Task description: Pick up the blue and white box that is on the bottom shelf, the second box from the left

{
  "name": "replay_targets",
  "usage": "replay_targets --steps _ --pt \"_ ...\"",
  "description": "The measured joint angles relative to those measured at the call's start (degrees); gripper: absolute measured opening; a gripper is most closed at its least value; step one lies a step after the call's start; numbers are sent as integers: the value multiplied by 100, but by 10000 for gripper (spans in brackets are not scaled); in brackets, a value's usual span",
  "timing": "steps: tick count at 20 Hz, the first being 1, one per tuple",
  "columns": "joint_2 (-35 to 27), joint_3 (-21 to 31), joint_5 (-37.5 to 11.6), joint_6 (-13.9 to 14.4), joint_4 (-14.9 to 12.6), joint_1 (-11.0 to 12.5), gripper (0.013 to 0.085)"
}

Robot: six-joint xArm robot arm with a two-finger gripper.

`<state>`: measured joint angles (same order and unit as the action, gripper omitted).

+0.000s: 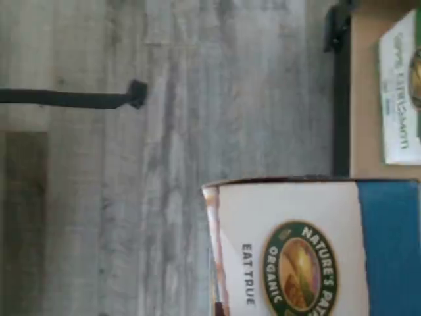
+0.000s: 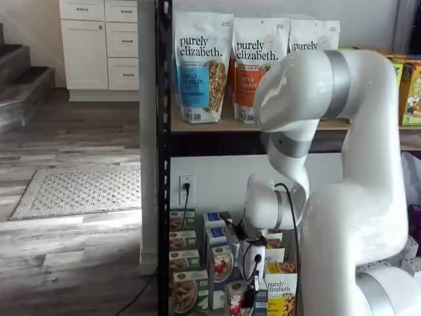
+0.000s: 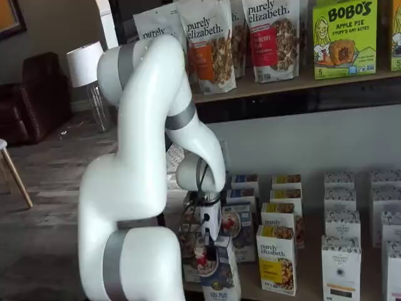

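Grey plank floor, black rack, bottom shelf (image 3: 313,285).
Pincer (image 3: 207,254) at box (image 3: 220,276), which still stands on the shelf.

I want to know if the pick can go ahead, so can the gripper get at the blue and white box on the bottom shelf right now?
Probably yes: the gripper is right at the blue and white box at the row's front, with nothing visible between them. Whether its fingers are open is unclear.
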<state>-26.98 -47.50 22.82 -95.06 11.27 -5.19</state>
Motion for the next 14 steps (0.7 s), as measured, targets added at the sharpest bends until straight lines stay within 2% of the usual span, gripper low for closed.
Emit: replay_targets --steps 4,8,10,14 --pt "667 645 -49 0 57 -52 490" --pt "1404 1264 -88 341 -234 -114 490" --pt "1792 1508 1 389 -244 -144 490" --pt "2735 1906 534 384 -125 -196 490"
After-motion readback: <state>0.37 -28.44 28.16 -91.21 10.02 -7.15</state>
